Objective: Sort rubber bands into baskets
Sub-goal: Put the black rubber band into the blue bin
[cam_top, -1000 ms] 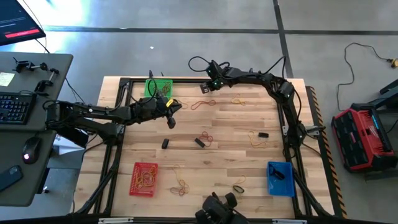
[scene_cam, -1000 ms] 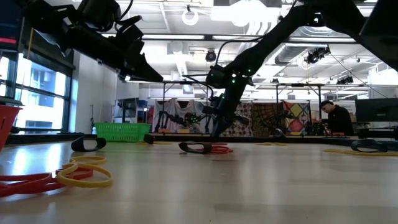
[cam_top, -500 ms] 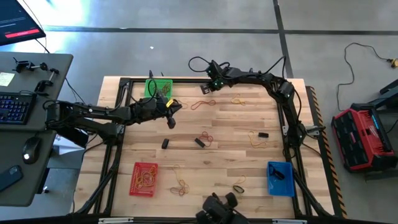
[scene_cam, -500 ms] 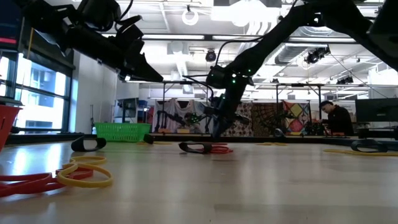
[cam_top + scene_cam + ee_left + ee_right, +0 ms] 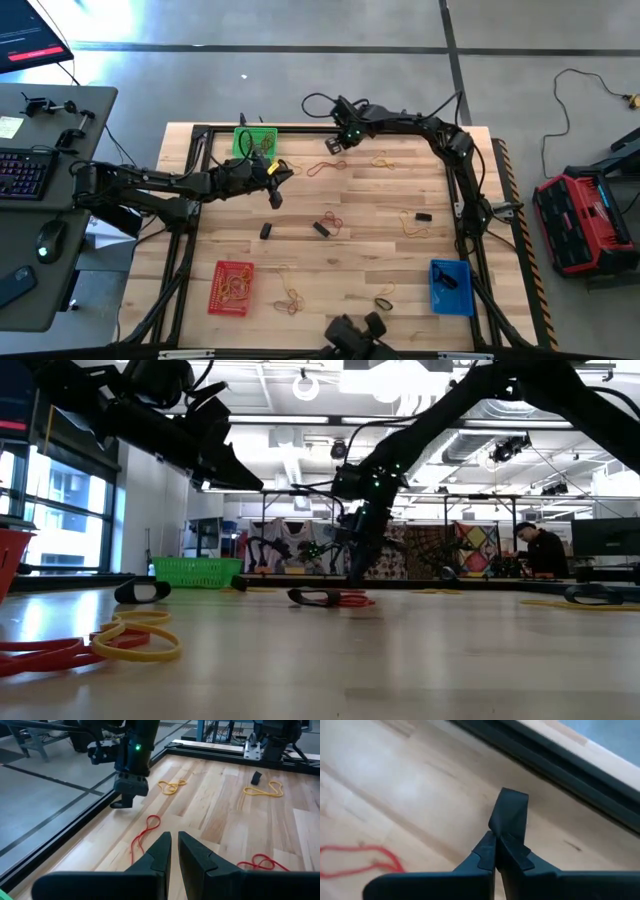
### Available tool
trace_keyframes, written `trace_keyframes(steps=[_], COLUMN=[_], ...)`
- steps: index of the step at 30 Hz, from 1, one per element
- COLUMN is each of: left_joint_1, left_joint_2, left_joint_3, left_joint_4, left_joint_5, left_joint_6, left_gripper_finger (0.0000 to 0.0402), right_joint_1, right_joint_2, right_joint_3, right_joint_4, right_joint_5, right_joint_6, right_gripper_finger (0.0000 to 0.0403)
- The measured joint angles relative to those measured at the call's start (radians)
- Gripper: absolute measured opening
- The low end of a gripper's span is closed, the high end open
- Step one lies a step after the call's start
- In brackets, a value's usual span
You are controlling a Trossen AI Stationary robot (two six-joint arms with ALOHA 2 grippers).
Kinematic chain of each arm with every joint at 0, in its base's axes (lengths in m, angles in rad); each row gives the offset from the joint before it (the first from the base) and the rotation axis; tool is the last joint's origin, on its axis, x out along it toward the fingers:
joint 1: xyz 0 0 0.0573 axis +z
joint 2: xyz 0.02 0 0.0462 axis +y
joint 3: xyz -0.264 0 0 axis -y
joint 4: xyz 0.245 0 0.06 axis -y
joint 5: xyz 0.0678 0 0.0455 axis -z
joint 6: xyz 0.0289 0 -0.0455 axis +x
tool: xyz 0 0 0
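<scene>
The right pincer (image 5: 496,841), clamped on a black rubber band (image 5: 509,815), hangs over the worktop (image 5: 360,250) to the right of the green basket (image 5: 251,139), while the left pincer (image 5: 173,851) hovers nearly closed, empty.

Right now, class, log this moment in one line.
right gripper: shut on black rubber band, far table edge | left gripper: hovering near green mesh basket

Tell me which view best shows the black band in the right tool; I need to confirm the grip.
The right wrist view: the small black rubber band sticks out of the shut right tool. In the left wrist view it is a dark sliver; high and low views cannot resolve it.
</scene>
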Motion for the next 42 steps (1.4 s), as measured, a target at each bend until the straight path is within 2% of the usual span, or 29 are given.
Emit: trace_keyframes(steps=[12, 23, 30, 42], left_joint_1=[0.000, 0.000, 0.000, 0.000], left_joint_2=[0.000, 0.000, 0.000, 0.000], left_joint_3=[0.000, 0.000, 0.000, 0.000], left_joint_4=[0.000, 0.000, 0.000, 0.008], left_joint_5=[0.000, 0.000, 0.000, 0.000], left_joint_6=[0.003, 0.011, 0.018, 0.019], left_gripper_finger=[0.0023, 0.0023, 0.0023, 0.0023], right_joint_1=[0.055, 0.096, 0.122, 0.197], right_joint_2=[0.000, -0.014, -0.146, -0.499], right_joint_3=[0.160, 0.150, 0.011, -0.400], right_joint_4=[-0.340, -0.381, -0.320, -0.110], right_joint_5=[0.001, 0.000, 0.010, 0.031], right_joint_6=[-0.067, -0.069, -0.025, 0.069], right_gripper_finger=[0.0000, 0.0000, 0.0000, 0.0000])
